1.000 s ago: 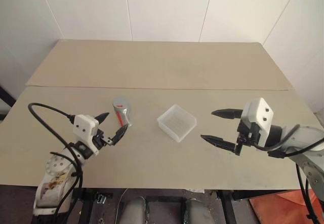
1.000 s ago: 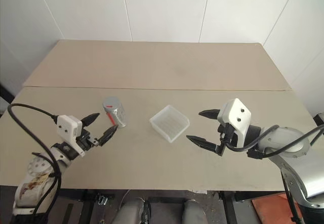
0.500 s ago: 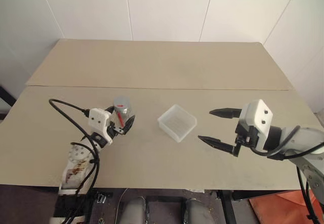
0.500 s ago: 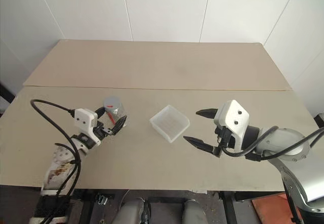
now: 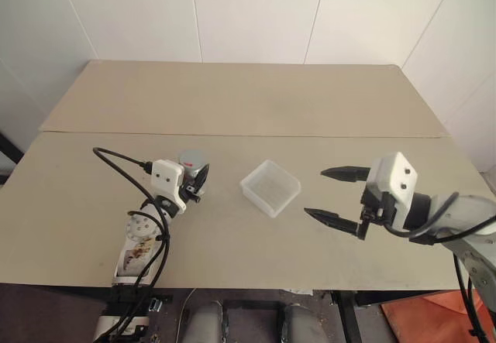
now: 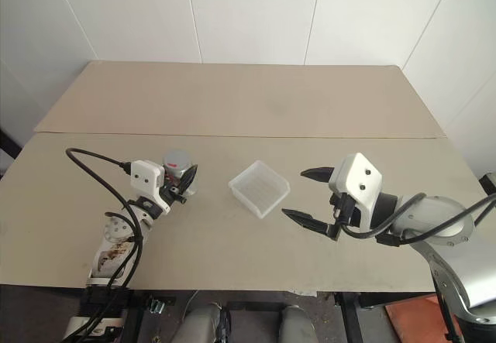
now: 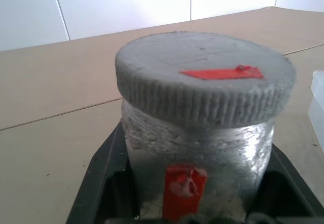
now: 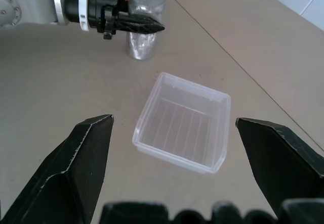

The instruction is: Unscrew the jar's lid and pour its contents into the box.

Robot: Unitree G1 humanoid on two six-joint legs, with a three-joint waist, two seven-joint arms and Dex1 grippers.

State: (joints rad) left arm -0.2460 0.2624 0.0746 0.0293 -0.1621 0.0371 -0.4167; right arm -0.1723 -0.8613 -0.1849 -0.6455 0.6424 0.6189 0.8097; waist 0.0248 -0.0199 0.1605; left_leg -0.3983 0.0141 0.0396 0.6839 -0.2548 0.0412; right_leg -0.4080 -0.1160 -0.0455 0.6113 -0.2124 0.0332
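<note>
Two black fingers of the left claw (image 5: 195, 184) are clenched on the jar (image 7: 197, 148) low on its silvery body, toward the desk's (image 5: 232, 103) left edge. Rigid, small and likely light, it has a crinkly, possibly slick wall; the lid's (image 7: 205, 75) ribbed rim offers the twisting hold. The right claw (image 5: 335, 196) hangs released beside the box (image 5: 270, 187), mid-desk.

The small silvery-grey cylindrical jar (image 7: 197, 158) with a red-marked label stands upright on the counter; its round, ridged grey lid (image 7: 205, 75) bearing a red strip sits closed on top; the shallow square translucent white plastic box (image 5: 270, 187) lies open nearby, apart.
</note>
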